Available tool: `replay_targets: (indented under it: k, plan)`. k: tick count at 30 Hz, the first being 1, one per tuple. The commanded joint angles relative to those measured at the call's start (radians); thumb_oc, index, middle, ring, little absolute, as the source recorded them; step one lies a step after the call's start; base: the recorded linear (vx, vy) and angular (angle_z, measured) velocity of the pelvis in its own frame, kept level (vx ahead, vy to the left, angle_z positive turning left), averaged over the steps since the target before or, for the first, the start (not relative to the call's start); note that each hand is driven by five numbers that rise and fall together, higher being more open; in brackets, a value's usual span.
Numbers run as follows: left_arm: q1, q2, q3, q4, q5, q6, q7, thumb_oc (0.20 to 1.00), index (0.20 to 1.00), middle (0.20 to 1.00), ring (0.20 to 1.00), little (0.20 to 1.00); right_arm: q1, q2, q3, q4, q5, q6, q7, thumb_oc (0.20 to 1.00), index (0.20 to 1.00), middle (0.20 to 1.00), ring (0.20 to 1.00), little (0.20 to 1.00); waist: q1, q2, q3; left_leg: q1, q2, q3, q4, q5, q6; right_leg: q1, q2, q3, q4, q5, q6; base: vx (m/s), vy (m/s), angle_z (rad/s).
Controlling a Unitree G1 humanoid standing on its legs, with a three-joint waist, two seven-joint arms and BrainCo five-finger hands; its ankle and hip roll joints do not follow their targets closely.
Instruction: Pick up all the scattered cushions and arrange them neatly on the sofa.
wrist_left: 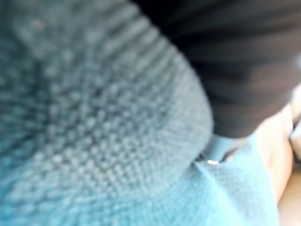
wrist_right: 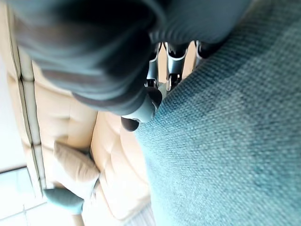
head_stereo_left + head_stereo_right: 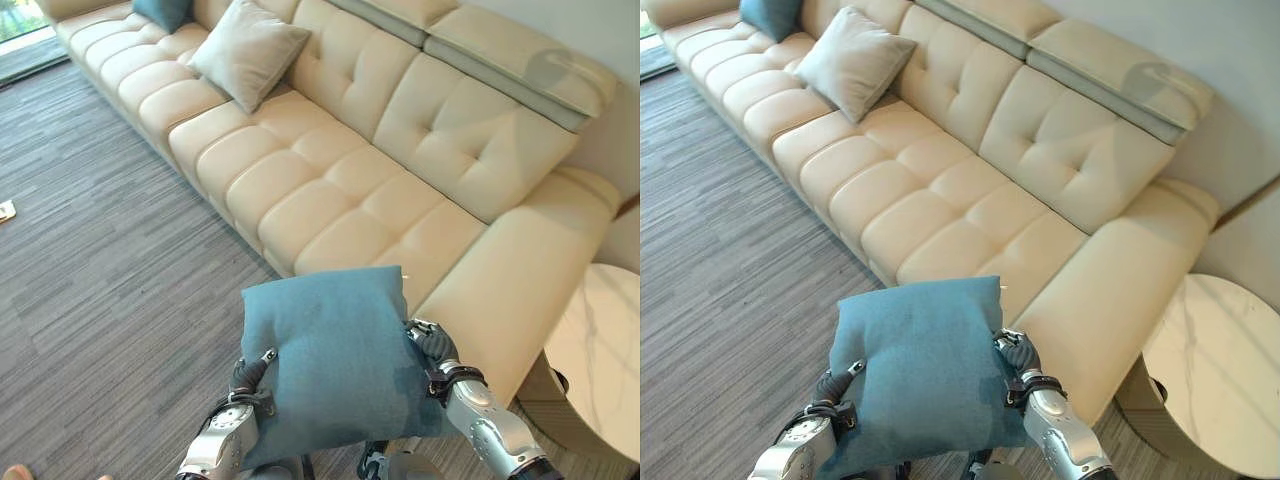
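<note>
Left hand [image 3: 243,380] pressed to the teal cushion's [image 3: 335,360] left edge, fingers hidden behind fabric: gripping it. Cushion held up between both hands, just short of the sofa's [image 3: 330,180] front edge. Right hand [image 3: 432,345] against its right edge, fingers curled around it. Carry step in hand. Next: reach forward over the empty seat, set down against the backrest, like the beige cushion [image 3: 245,50] and the far teal cushion [image 3: 160,12].

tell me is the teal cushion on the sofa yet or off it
Off it: the teal cushion is held between left hand and right hand, before the sofa.
</note>
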Motion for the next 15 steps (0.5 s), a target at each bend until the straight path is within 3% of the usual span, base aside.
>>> replay_targets:
  k: [1,3,5,6,7,8,9,10,12,14,15]
  plan:
    - [-0.041,-0.053,-0.029,-0.136,0.029,-0.072,-0.021,0.200,0.200,0.200,0.200,0.200,-0.058,0.041,0.073,-0.112,0.003,-0.050,0.042,0.200,0.200,0.200,0.200,0.200,0.007,-0.022,-0.022,0.030,0.028,-0.014,0.021,-0.117,-0.042,-0.012,0.041,0.029,0.065,-0.135,0.040,0.10,0.405,0.22]
    - [-0.045,-0.048,-0.032,-0.141,0.030,-0.073,-0.019,0.200,0.200,0.200,0.200,0.200,-0.059,0.043,0.074,-0.114,0.001,-0.051,0.043,0.200,0.200,0.200,0.200,0.200,0.009,-0.020,-0.016,0.022,0.013,-0.034,0.035,-0.136,-0.024,-0.032,0.019,0.035,0.129,-0.146,0.046,0.08,0.324,0.25]
    - [-0.060,-0.039,-0.039,-0.147,0.033,-0.072,-0.013,0.200,0.200,0.200,0.200,0.200,-0.056,0.046,0.069,-0.121,-0.004,-0.054,0.039,0.200,0.200,0.200,0.200,0.200,0.003,-0.012,-0.002,0.020,-0.017,-0.079,0.048,-0.155,0.008,-0.084,-0.027,0.065,0.286,-0.152,0.054,0.07,0.289,0.40]
    - [-0.061,-0.039,-0.039,-0.147,0.033,-0.072,-0.013,0.200,0.200,0.200,0.200,0.200,-0.056,0.046,0.069,-0.121,-0.004,-0.054,0.039,0.200,0.200,0.200,0.200,0.200,0.002,-0.013,-0.003,0.018,-0.018,-0.079,0.048,-0.156,0.009,-0.087,-0.030,0.065,0.292,-0.154,0.055,0.10,0.358,0.45]
    - [-0.069,-0.039,-0.044,-0.153,0.039,-0.074,-0.001,0.200,0.200,0.200,0.200,0.200,-0.053,0.054,0.074,-0.125,-0.009,-0.054,0.036,0.200,0.200,0.200,0.200,0.200,-0.014,-0.003,0.017,0.040,-0.051,-0.112,0.046,-0.170,0.043,-0.137,-0.074,0.110,0.442,-0.083,0.070,0.11,0.319,0.33]
    - [-0.073,-0.039,-0.049,-0.151,0.043,-0.072,0.002,0.200,0.200,0.200,0.200,0.200,-0.052,0.059,0.076,-0.125,-0.012,-0.057,0.032,0.200,0.200,0.200,0.200,0.200,-0.025,0.002,0.025,0.049,-0.058,-0.129,0.037,-0.169,0.051,-0.172,-0.059,0.164,0.493,-0.073,0.067,0.10,0.317,0.33]
    - [-0.073,-0.039,-0.049,-0.151,0.043,-0.072,0.002,0.200,0.200,0.200,0.200,0.200,-0.052,0.059,0.076,-0.124,-0.012,-0.057,0.032,0.200,0.200,0.200,0.200,0.200,-0.024,0.001,0.024,0.049,-0.059,-0.128,0.037,-0.170,0.051,-0.175,-0.061,0.166,0.496,-0.074,0.068,0.08,0.110,0.65]
    - [-0.082,-0.041,-0.058,-0.142,0.050,-0.074,0.002,0.200,0.200,0.200,0.200,0.200,-0.061,0.065,0.078,-0.116,-0.006,-0.062,0.030,0.200,0.200,0.200,0.200,0.200,-0.045,0.006,0.033,0.069,-0.058,-0.147,-0.006,-0.154,0.041,-0.257,0.065,0.295,0.449,-0.131,0.048,0.09,0.075,0.63]
    - [-0.090,-0.040,-0.051,-0.147,0.052,-0.072,-0.009,0.200,0.200,0.200,0.200,0.200,-0.076,0.065,0.078,-0.103,0.031,-0.071,0.018,0.200,0.200,0.200,0.200,0.200,-0.046,0.010,0.044,0.075,-0.062,-0.151,-0.004,-0.156,0.035,-0.292,0.102,0.299,0.332,-0.107,0.049,0.15,0.070,0.29]
    - [-0.095,-0.046,-0.043,-0.134,0.058,-0.067,-0.015,0.200,0.200,0.200,0.200,0.200,-0.079,0.066,0.073,-0.093,0.031,-0.070,0.018,0.200,0.200,0.200,0.200,0.200,-0.050,0.003,0.047,0.097,-0.075,-0.169,0.007,-0.177,0.030,-0.299,0.140,0.296,0.188,-0.057,0.072,0.20,0.004,0.13]
    - [-0.096,-0.046,-0.043,-0.134,0.058,-0.067,-0.015,0.200,0.200,0.200,0.200,0.200,-0.080,0.066,0.073,-0.093,0.031,-0.070,0.018,0.200,0.200,0.200,0.200,0.200,-0.049,0.002,0.047,0.095,-0.076,-0.168,0.007,-0.176,0.030,-0.299,0.139,0.296,0.184,-0.054,0.072,0.31,-0.030,0.41]
